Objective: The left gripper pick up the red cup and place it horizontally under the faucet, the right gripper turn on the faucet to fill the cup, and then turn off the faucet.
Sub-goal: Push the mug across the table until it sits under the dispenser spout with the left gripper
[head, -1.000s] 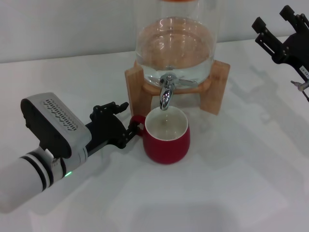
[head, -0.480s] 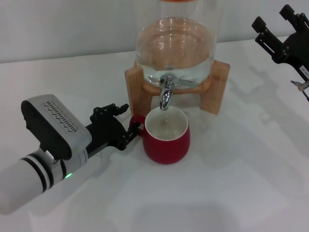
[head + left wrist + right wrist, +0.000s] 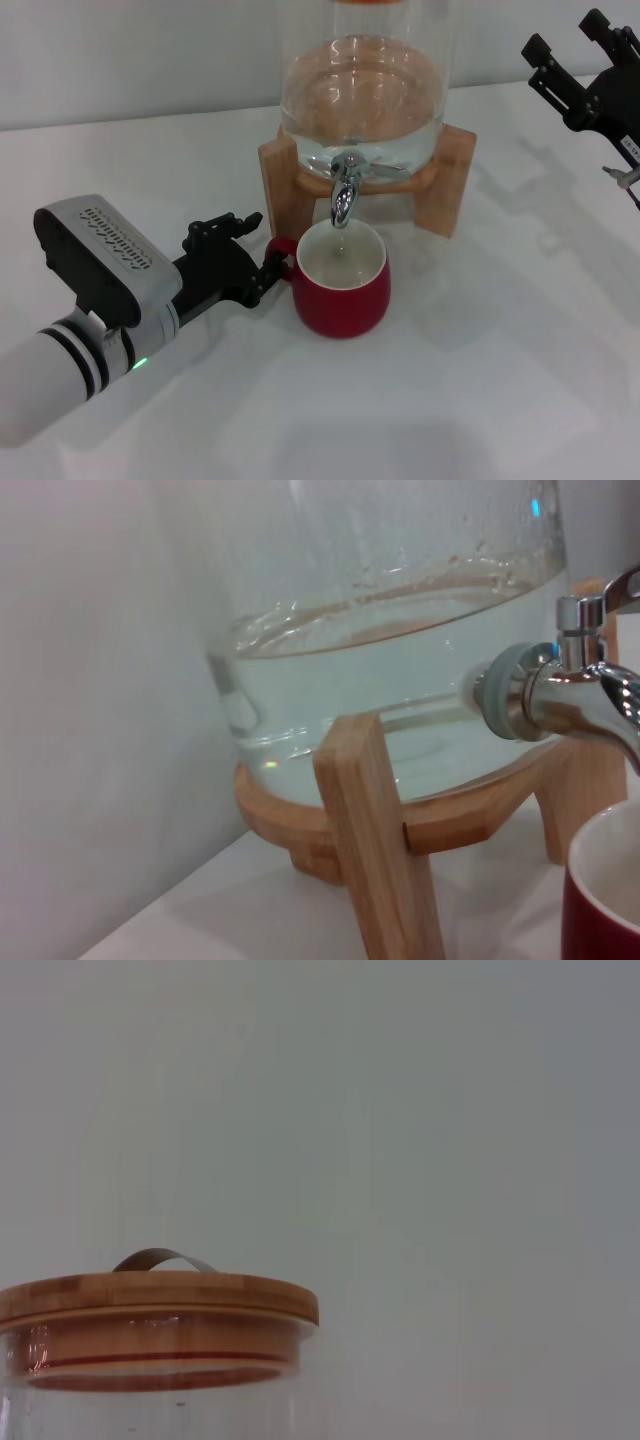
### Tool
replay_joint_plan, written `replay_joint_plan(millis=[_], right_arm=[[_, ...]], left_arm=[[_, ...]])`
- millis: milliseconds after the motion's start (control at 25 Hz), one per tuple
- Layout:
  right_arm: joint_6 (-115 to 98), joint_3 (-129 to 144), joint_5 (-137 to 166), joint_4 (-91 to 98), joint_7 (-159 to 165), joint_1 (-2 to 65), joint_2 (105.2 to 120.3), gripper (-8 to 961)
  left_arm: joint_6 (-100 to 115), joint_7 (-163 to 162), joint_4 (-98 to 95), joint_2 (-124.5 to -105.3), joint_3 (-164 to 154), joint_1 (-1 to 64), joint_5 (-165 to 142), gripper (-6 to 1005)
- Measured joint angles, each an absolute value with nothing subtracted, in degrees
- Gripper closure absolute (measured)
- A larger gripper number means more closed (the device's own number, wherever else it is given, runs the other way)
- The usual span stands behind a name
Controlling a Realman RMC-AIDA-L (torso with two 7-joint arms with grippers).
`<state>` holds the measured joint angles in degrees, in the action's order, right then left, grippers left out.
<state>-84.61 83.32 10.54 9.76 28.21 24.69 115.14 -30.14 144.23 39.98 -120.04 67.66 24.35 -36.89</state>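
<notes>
Dark red ceramic is what my left gripper (image 3: 268, 272) has hold of: its black claw fingers are about half open around the small loop handle of the red cup (image 3: 340, 282), which sits just ahead of the fingertips on the white table (image 3: 480, 380). I grip the handle and not the wall so that the white inside stays open to the spout and my fingers stay out of the way of the water.

The cup stands upright with its mouth right below the faucet (image 3: 343, 195), whose chrome spout points down into the opening. From my left wrist the spout (image 3: 585, 702) shows close above the cup's rim (image 3: 603, 900), with the wooden stand (image 3: 375, 830) and the glass dispenser (image 3: 400, 650) just beyond. The stand's legs fix how near I can bring the cup, so it sits at the front of the frame, not between the legs.

My right gripper (image 3: 580, 75) hangs well apart from the faucet, high and off to the far side, its slim barred fingers spread and holding nothing. Its wrist looks across at the dispenser's wooden lid (image 3: 150, 1300). I judge the placing step as good as done; the lever is not yet touched, and I see no stream falling into the cup.
</notes>
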Motion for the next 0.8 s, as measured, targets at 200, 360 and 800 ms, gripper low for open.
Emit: replay_joint_plan(millis=[200,360,800], right_arm=[[-84.7,83.3,10.5,9.8,28.2,24.7,115.14,115],[-84.8,83.3,10.5,9.8,28.2,24.7,115.14,115],[-85.3,83.4,10.6,9.8,28.2,24.7,115.13,115]], left_arm=[[-30.2,144.2,40.0,-120.07,67.7,24.0,-36.6,520],[-30.2,144.2,40.0,-120.1,67.7,23.8,-36.5,520],[-30.3,144.1,39.7,-120.09,67.5,23.8,-35.0,519]])
